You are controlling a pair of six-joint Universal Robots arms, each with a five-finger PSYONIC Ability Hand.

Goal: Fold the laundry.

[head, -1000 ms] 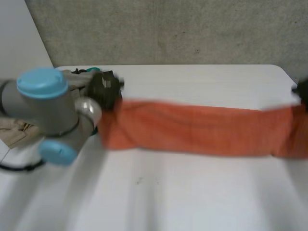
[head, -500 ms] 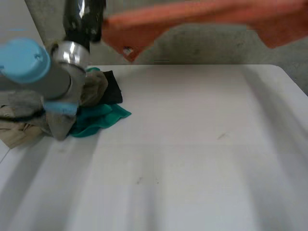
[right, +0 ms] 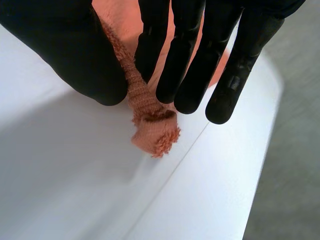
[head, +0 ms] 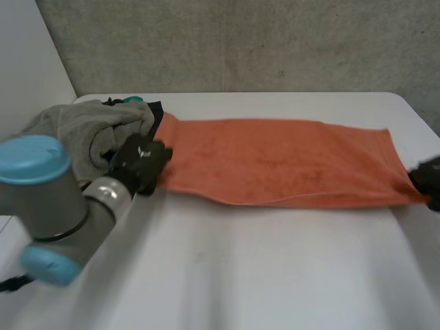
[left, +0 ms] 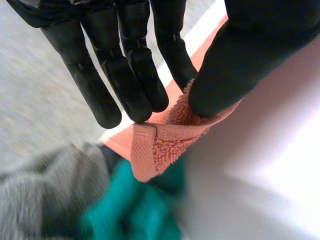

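Down from the air, the orange towel (head: pixel 275 161) now lies flat across the white table (head: pixel 275 275). The left hand (head: pixel 141 159) pinches one corner between thumb and fingers, and the right hand (head: pixel 430 180) pinches the other the same way. A pile of clothes (head: pixel 82 130), grey and green, sits beside the left hand.

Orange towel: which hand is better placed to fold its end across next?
Right hand, probably: both pinch near corners of the towel, but the left hand sits beside the laundry pile.
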